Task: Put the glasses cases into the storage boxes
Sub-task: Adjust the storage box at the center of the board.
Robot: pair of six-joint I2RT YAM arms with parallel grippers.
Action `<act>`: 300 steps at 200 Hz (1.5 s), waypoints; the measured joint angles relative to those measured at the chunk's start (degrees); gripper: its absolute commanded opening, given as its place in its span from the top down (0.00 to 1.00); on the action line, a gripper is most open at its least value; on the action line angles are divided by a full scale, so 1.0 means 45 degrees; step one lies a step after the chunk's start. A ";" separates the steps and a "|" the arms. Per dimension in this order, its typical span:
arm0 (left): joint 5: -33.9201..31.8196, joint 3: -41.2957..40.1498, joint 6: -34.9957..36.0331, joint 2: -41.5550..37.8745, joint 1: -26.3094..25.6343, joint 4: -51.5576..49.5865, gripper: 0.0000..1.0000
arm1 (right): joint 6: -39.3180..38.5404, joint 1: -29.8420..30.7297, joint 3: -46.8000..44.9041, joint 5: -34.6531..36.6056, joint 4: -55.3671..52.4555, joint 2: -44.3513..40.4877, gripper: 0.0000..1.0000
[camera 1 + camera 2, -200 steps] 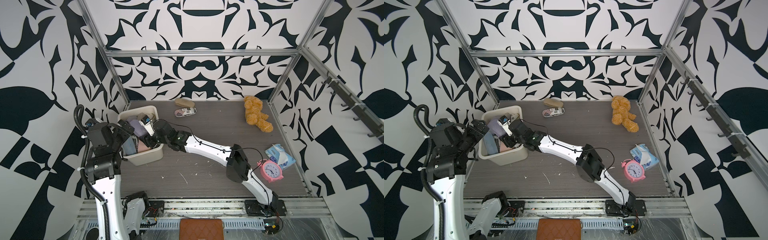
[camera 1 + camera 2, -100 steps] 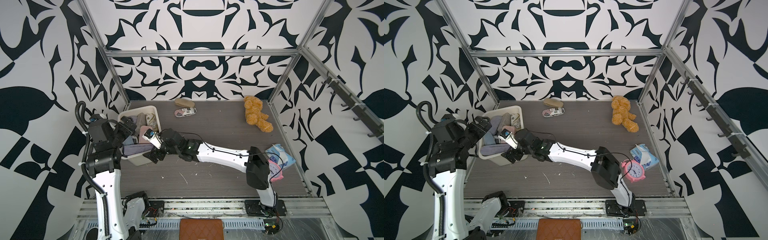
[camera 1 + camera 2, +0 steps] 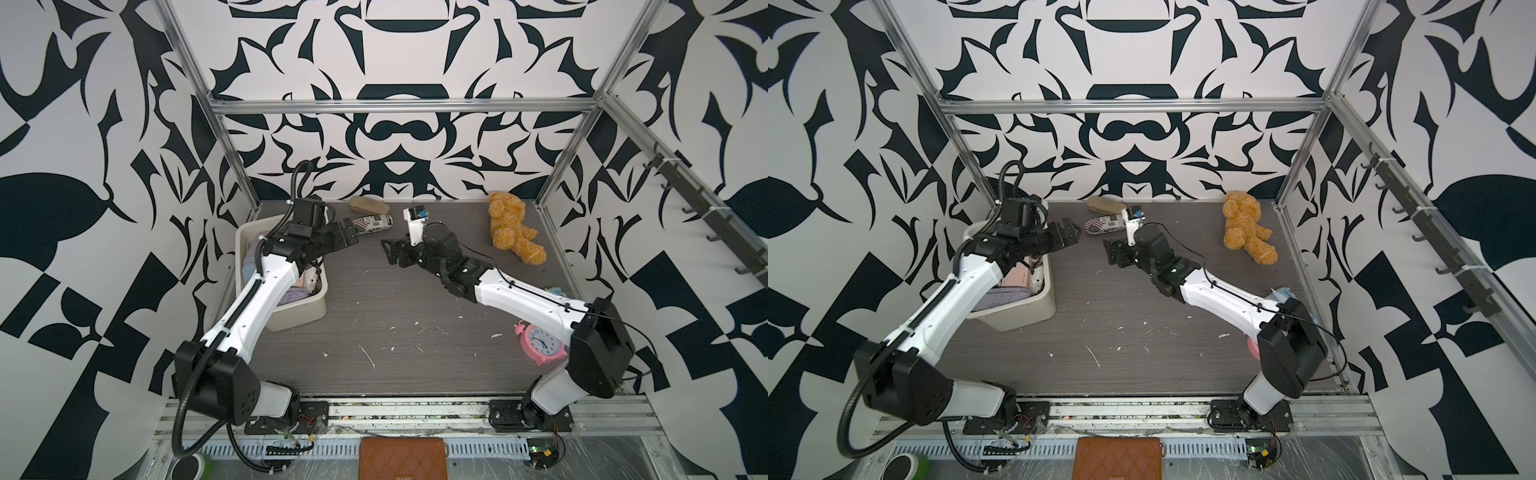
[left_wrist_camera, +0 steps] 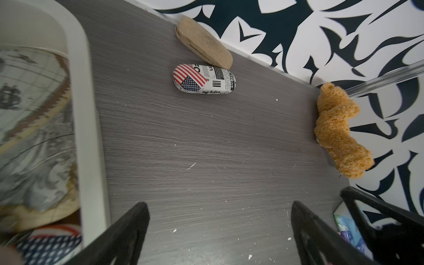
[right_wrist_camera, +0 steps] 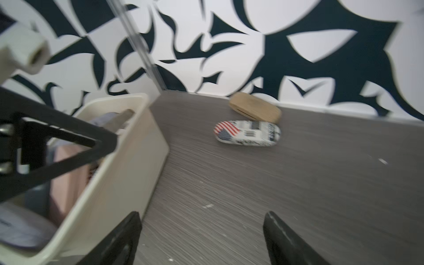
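Withdrawn from the storage box [image 3: 299,320], where it hung a second ago, the right gripper [image 3: 388,251] now hovers over bare table off the box's long side, jaws spread wide and nothing between them. The left gripper [image 3: 351,235], also wide open and empty, has swung out past the box's right rim. Its wrist camera looks toward the two glasses cases not yet stowed. A flag-and-newsprint case [image 4: 204,79] and a tan case [image 4: 203,43] lie just beside each other on the table to the right of the box, the tan one nearest the back wall. Inside the box several cases are already piled, among them pink and lilac-grey ones and another flag print, partly hidden by the left arm. On that showing the job looks nearly finished, with two pick-ups remaining. A teddy bear [image 3: 513,226] and a pink alarm clock [image 3: 540,343], both well apart from the box, are not part of the task.
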 measured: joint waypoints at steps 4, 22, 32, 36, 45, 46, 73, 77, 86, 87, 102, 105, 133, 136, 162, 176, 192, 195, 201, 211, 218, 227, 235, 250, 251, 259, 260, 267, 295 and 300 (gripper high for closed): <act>0.0000 0.0049 0.0000 0.0253 -0.0039 0.0112 0.01 | 0.0146 -0.0175 -0.0291 0.0058 -0.0087 -0.0223 0.13; -0.0141 0.0680 0.0073 0.1496 -0.0389 0.0418 0.01 | 0.0510 -0.0641 -0.1044 0.0107 -0.0427 -0.0840 0.13; -0.0272 0.1214 0.0155 0.2263 -0.0792 0.0602 0.01 | 0.0656 -0.0894 -0.1180 0.0083 -0.0549 -0.0996 0.13; -0.0325 0.1399 0.0180 0.2492 -0.0962 0.0665 0.01 | 0.0724 -0.0991 -0.1214 0.0073 -0.0559 -0.1035 0.13; -0.0457 0.1758 0.0131 0.3045 -0.1481 0.0903 0.01 | 0.0884 -0.1224 -0.1307 0.0010 -0.0554 -0.1112 0.13; -0.0481 0.1783 0.0126 0.3084 -0.1520 0.0928 0.01 | 0.0889 -0.1263 -0.1326 -0.0005 -0.0539 -0.1127 0.13; -0.1418 0.1486 -0.0767 0.3847 -0.3084 0.1457 0.01 | 0.1331 -0.1768 -0.1710 -0.0175 -0.0520 -0.1185 0.14; -0.1613 0.1219 -0.0952 0.3837 -0.3288 0.1472 0.01 | 0.1409 -0.1826 -0.1768 -0.0189 -0.0520 -0.1180 0.14; -0.2132 0.0423 -0.1481 0.3653 -0.3779 0.1506 0.01 | 0.1511 -0.1933 -0.1904 -0.0228 -0.0529 -0.1171 0.14; -0.2181 0.0350 -0.1520 0.3628 -0.3813 0.1511 0.01 | 0.1511 -0.1938 -0.1914 -0.0233 -0.0529 -0.1175 0.14; -0.3167 -0.1384 -0.2273 0.2973 -0.4469 0.1452 0.01 | 0.1593 -0.1962 -0.2108 -0.0325 -0.0529 -0.1175 0.14; -0.3415 -0.1744 -0.2463 0.2773 -0.4629 0.1394 0.01 | 0.1617 -0.1962 -0.2127 -0.0369 -0.0539 -0.1175 0.14; -0.5129 -0.4012 -0.3968 0.1175 -0.5469 0.0423 0.01 | 0.1724 -0.1962 -0.2312 -0.0622 -0.0515 -0.1248 0.14; -0.5270 -0.4153 -0.4119 0.1049 -0.5474 0.0291 0.01 | 0.1753 -0.1962 -0.2336 -0.0670 -0.0515 -0.1277 0.15; -0.6159 -0.4823 -0.5221 0.0724 -0.4605 -0.0379 0.01 | 0.1817 -0.1962 -0.2628 -0.0967 -0.0423 -0.1676 0.15; -0.6198 -0.5051 -0.5542 0.0719 -0.4148 -0.0427 0.01 | 0.1831 -0.1962 -0.2793 -0.1088 -0.0418 -0.1991 0.15; -0.6339 -0.5319 -0.5804 0.0593 -0.3599 -0.0622 0.01 | 0.1846 -0.1962 -0.2900 -0.1171 -0.0427 -0.2351 0.15; -0.6363 -0.5372 -0.5843 0.0559 -0.3512 -0.0665 0.01 | 0.1851 -0.1962 -0.2905 -0.1175 -0.0427 -0.2395 0.15; -0.6397 -0.5493 -0.5960 0.0427 -0.3308 -0.0743 0.01 | 0.1846 -0.1962 -0.2909 -0.1190 -0.0423 -0.2506 0.15; -0.6407 -0.5736 -0.5892 0.0097 -0.2958 -0.0816 0.01 | 0.1841 -0.1962 -0.2914 -0.1200 -0.0427 -0.2681 0.15; -0.6377 -0.5950 -0.5775 -0.0219 -0.2720 -0.0797 0.01 | 0.1836 -0.1962 -0.2929 -0.1209 -0.0432 -0.2803 0.15; -0.6363 -0.6173 -0.5649 -0.0631 -0.2385 -0.0850 0.01 | 0.1831 -0.1962 -0.2948 -0.1219 -0.0437 -0.2934 0.15; -0.6377 -0.6324 -0.5489 -0.0986 -0.2059 -0.0865 0.01 | 0.1812 -0.1962 -0.2948 -0.1229 -0.0447 -0.3036 0.15; -0.6431 -0.6377 -0.5008 -0.1501 -0.1443 -0.0840 0.01 | 0.1802 -0.1962 -0.2948 -0.1239 -0.0466 -0.3177 0.15; -0.6431 -0.6373 -0.4959 -0.1511 -0.1418 -0.0840 0.01 | 0.1797 -0.1962 -0.2948 -0.1239 -0.0471 -0.3186 0.15; -0.6392 -0.6237 -0.4580 -0.1545 -0.1214 -0.0787 0.01 | 0.1797 -0.1962 -0.2948 -0.1248 -0.0491 -0.3235 0.15; -0.6382 -0.6217 -0.4556 -0.1535 -0.1195 -0.0787 0.01 | 0.1792 -0.1962 -0.2948 -0.1248 -0.0495 -0.3240 0.15; -0.6290 -0.5931 -0.4201 -0.1365 -0.1117 -0.0797 0.01 | 0.1783 -0.1962 -0.2948 -0.1263 -0.0534 -0.3279 0.15; -0.6193 -0.3920 -0.2642 0.0345 -0.2361 -0.0457 0.01 | 0.1700 -0.1962 -0.3026 -0.1258 -0.0714 -0.3521 0.15; -0.6169 -0.3434 -0.2307 0.0797 -0.2769 -0.0389 0.01 | 0.1681 -0.1967 -0.3060 -0.1258 -0.0767 -0.3589 0.15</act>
